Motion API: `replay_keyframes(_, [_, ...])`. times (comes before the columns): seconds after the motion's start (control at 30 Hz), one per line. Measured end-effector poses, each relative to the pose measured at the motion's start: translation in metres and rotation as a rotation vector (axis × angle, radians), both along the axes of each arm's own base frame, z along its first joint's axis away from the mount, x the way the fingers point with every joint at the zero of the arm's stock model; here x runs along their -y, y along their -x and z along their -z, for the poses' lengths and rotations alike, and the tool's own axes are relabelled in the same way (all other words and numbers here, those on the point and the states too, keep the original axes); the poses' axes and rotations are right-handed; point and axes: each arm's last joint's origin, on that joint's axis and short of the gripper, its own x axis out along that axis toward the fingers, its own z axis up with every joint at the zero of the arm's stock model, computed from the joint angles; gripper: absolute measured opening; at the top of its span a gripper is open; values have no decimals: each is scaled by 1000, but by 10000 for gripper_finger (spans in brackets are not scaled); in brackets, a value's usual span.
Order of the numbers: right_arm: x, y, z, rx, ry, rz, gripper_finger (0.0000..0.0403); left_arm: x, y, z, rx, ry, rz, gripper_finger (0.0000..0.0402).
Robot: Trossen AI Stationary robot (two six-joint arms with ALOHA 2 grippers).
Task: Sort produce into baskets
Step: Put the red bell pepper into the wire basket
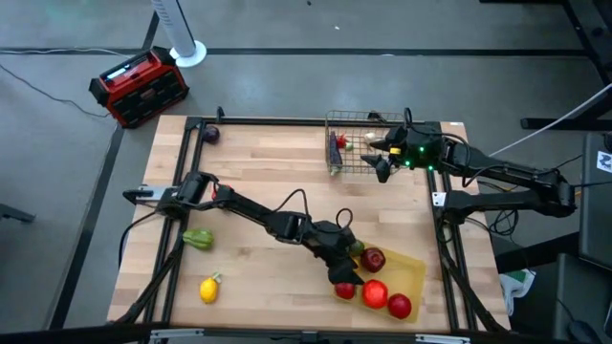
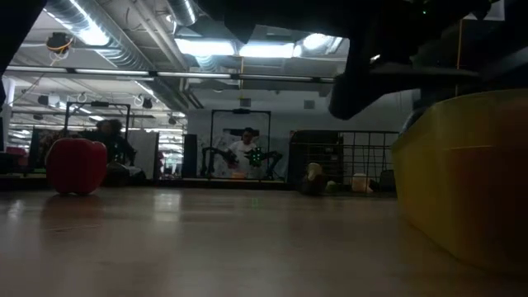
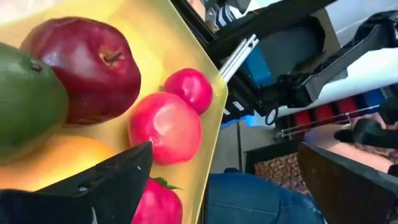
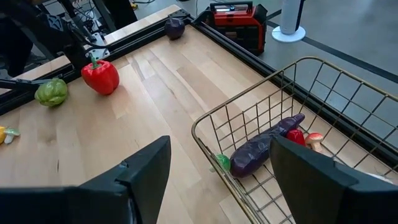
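Left gripper [image 1: 346, 270] at yellow bin [image 1: 413, 268] of apples, finger state unclear, right gripper [image 1: 384, 156] spread apart over wire basket [image 1: 356, 143] holding eggplant [image 4: 264, 147]

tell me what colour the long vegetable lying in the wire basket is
Dark purple: the long toy eggplant in the square wire-mesh basket, clearest in the right wrist view.

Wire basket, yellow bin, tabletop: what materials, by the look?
Square wire-mesh basket: thin metal rod, brassy finish, open grid. Yellow bin: plastic by the look, smooth, glossy, tall sides. Tabletop: pale wood, butcher-block strips with visible grain, satin finish, framed by black rails, probably metal.
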Motion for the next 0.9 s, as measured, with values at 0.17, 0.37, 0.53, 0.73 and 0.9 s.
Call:
replay_keyframes(0.17, [0, 0, 0, 0, 0, 0, 269, -9, 0, -4, -7, -24, 3, 391])
replay_keyframes(0.37, [0, 0, 0, -1, 0, 0, 269, -41, 24, -29, -230, -117, -21, 391])
replay_keyframes(0.53, [0, 0, 0, 0, 0, 0, 269, -70, 70, -66, -470, -200, -42, 391])
replay_keyframes(0.73, [0, 0, 0, 0, 0, -1, 269, -97, 139, -115, -683, -361, -144, 391])
replay_keyframes(0.9, [0, 0, 0, -1, -1, -1, 269, -111, 192, -147, -779, -485, -156, 391])
